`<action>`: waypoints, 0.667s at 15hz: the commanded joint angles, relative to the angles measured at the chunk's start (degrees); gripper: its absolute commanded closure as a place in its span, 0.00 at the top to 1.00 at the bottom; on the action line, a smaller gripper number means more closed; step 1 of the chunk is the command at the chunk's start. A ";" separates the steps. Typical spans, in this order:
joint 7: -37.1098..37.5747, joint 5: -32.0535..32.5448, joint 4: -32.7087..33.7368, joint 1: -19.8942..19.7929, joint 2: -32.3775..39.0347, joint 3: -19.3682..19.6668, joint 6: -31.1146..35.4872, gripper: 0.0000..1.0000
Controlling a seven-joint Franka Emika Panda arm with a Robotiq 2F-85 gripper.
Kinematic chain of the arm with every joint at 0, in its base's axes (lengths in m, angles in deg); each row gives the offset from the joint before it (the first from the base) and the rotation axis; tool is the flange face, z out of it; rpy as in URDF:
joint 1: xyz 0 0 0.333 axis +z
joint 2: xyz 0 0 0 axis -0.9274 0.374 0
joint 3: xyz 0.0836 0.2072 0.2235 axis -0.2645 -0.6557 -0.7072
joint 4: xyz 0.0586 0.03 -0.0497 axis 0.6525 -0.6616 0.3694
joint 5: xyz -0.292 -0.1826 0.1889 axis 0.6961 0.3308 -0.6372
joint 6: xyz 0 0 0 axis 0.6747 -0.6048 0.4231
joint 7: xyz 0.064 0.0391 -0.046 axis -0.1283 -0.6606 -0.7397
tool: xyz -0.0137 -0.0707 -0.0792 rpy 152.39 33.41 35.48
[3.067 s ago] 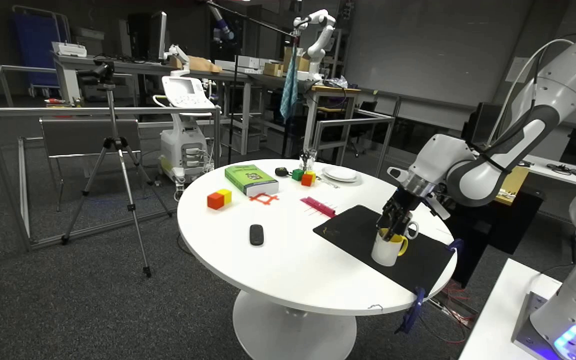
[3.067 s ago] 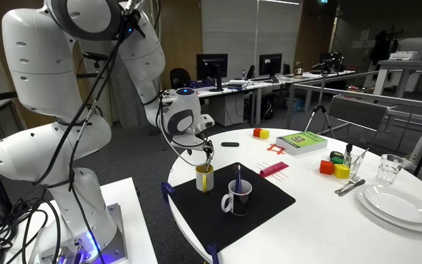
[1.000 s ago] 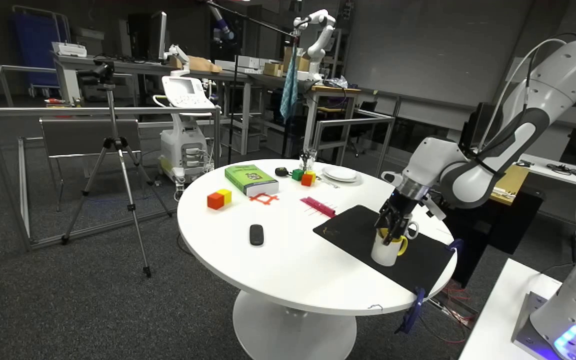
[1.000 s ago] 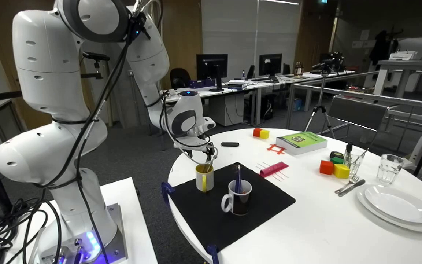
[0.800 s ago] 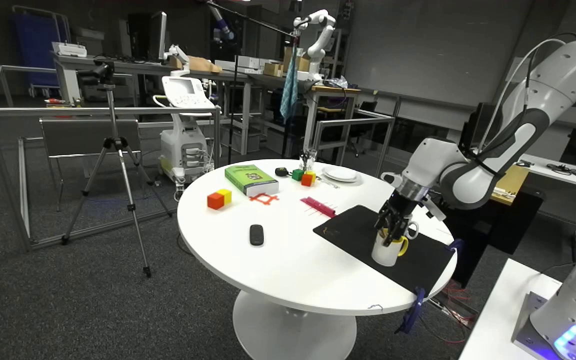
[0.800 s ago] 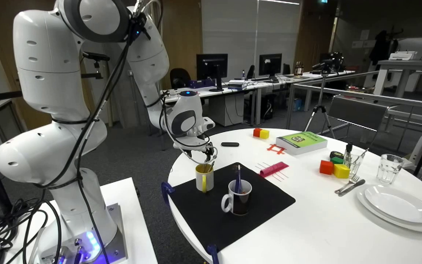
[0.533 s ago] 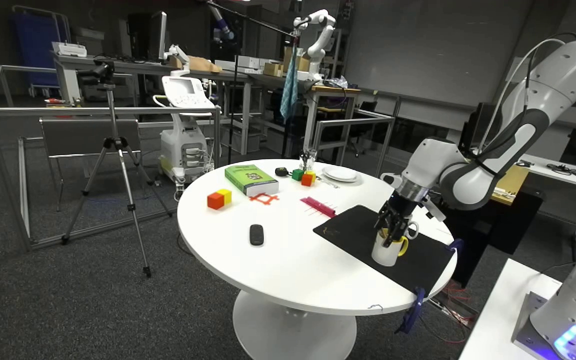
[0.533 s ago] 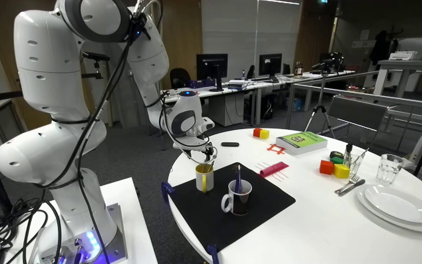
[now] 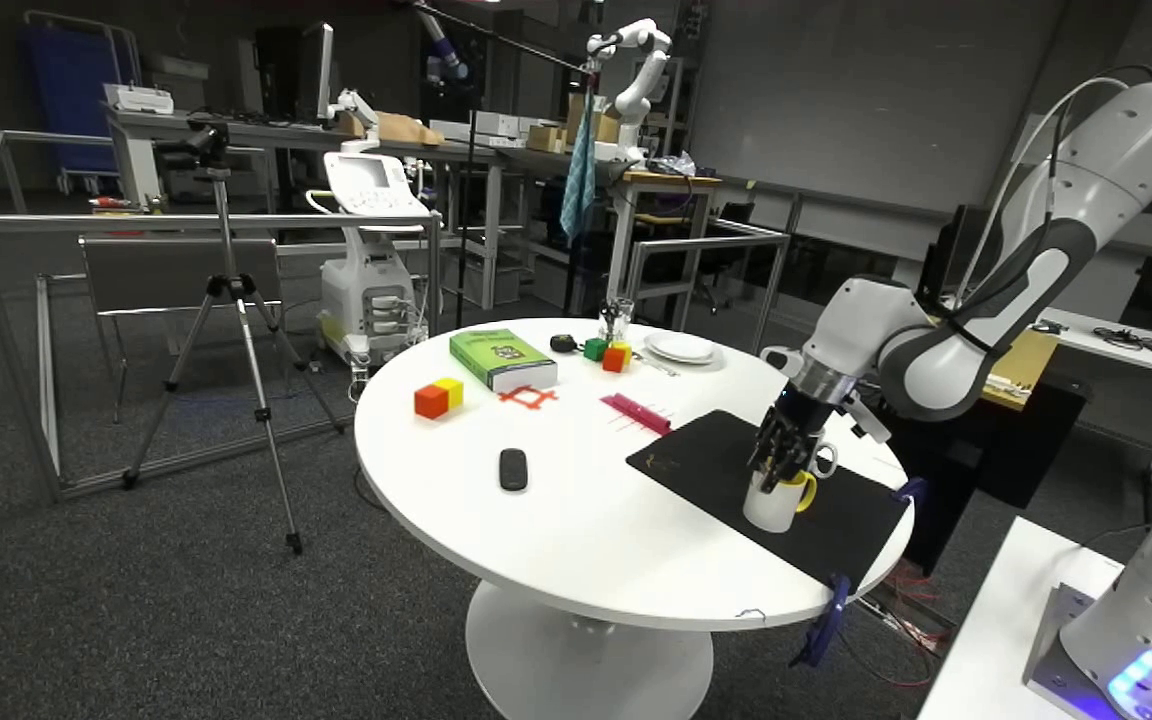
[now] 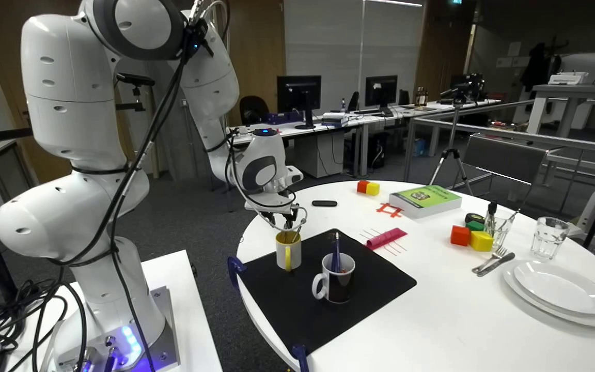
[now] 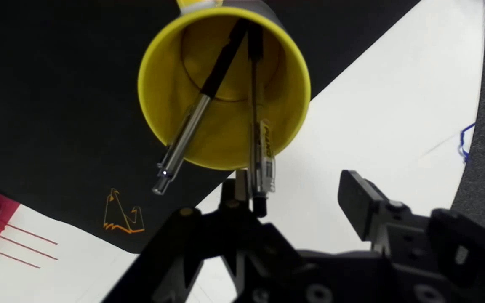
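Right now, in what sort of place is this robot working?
Probably a robotics laboratory: an exterior view shows another white robot arm, a camera tripod and what looks like an ultrasound machine.

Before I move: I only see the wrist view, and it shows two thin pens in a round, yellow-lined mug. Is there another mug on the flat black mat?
Observer: Yep. In an exterior view, a round white mug with a dark side stands on the flat black mat, near your yellow-lined mug.
Operator: Is anything poking out of it?
Observer: Yes, at least one slim blue pen.
Operator: Are there plates on the table too?
Observer: Yes, two round white plates, stacked across the round white table from the hand.
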 commanded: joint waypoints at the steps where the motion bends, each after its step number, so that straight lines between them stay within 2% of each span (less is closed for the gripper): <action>1: -0.20 1.47 1.69 1.73 0.88 1.93 -1.83 0.30; 5: -0.13 1.54 1.72 2.63 0.32 2.96 -1.77 0.01; 10: -0.23 1.56 1.55 3.04 -0.31 4.10 -1.64 0.00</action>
